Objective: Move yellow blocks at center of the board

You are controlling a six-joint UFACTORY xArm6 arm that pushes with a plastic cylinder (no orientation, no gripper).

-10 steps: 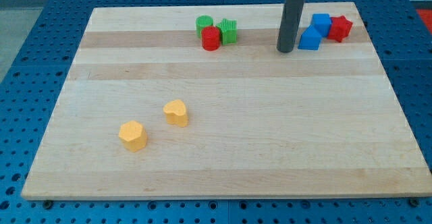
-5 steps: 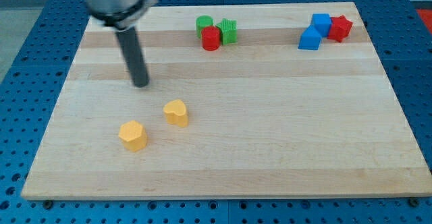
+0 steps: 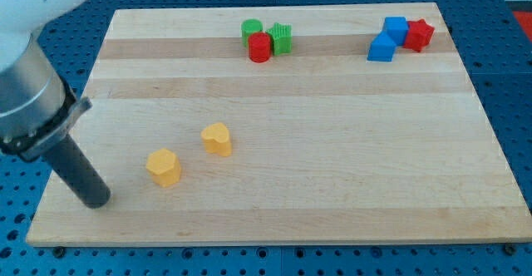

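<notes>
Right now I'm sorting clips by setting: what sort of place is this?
Most likely a robotics lab bench: a wooden board lies on a blue perforated table, small coloured blocks such as the yellow heart block sit on it, and my tip rests at the board's lower left.

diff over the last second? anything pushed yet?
Only my tip moved: from the view's top right beside the blue blocks, across to the bottom left, now left of the yellow hexagonal block. Nothing pushed; the yellow heart-shaped block and the red and green cluster stayed put.

Wooden worktop (image 3: 332, 143) on blue pegboard (image 3: 515, 101). On it: 2 yellow blocks (image 3: 164, 167) (image 3: 217, 139) lower left; red cylinder (image 3: 260, 47) touching 2 green blocks (image 3: 251, 30) (image 3: 282, 38) top centre; 2 blue blocks (image 3: 382, 47) (image 3: 396, 28) touching red block (image 3: 420, 34) top right.
</notes>
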